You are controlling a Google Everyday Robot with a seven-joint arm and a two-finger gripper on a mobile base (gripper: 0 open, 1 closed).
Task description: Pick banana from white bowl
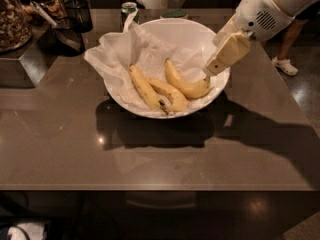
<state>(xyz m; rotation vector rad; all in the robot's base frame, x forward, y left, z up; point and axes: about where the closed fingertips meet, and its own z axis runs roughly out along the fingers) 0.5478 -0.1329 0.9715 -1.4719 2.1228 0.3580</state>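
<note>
In the camera view we see the white bowl (pixel 200 27) on the brown table (pixel 150 159), lined with crumpled paper (pixel 107 59). The banana (pixel 184 86) lies in the bowl's right half, curved, its thin stem turned up toward the rim, with a stubby banana (pixel 171 95) and a slim straighter one (pixel 144 87) to its left. The gripper (pixel 212 70) reaches down from the upper right over the bowl's right rim, its cream tip just beside that stem (we cannot tell whether it is apart, together or clamped on the stem, nor whether it touches), and a can (pixel 129 8) stands behind the bowl.
</note>
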